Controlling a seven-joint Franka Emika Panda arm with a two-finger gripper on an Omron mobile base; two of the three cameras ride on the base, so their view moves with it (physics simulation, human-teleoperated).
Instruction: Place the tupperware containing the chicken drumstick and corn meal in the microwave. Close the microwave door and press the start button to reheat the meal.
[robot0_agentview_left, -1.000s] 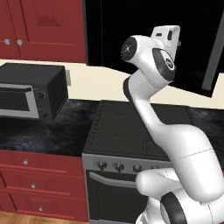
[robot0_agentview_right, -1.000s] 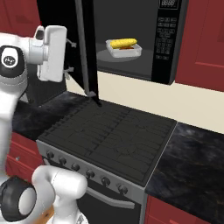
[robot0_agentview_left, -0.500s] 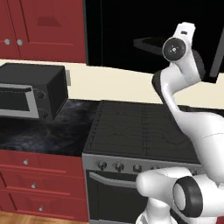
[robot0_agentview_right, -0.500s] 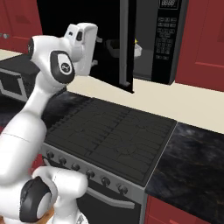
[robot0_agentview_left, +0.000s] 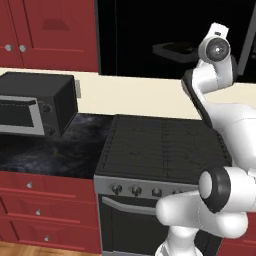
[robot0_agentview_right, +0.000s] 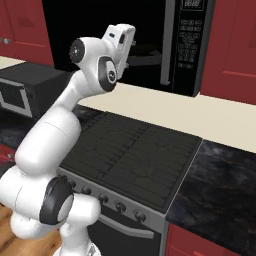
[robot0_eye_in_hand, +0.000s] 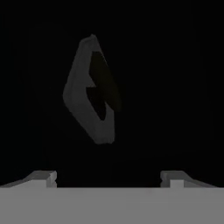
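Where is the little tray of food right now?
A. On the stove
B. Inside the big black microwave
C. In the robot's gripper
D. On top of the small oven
B: the tupperware sits in the dark cavity of the microwave, and the gripper in front of it is open and holds nothing.

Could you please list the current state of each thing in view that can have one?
microwave: cavity dark, tupperware inside.
microwave door: nearly closed, a gap left.
tupperware: in the cavity, contents too dark to tell.
gripper: open, holding nothing.
small countertop oven: door shut.
stove: burners bare.
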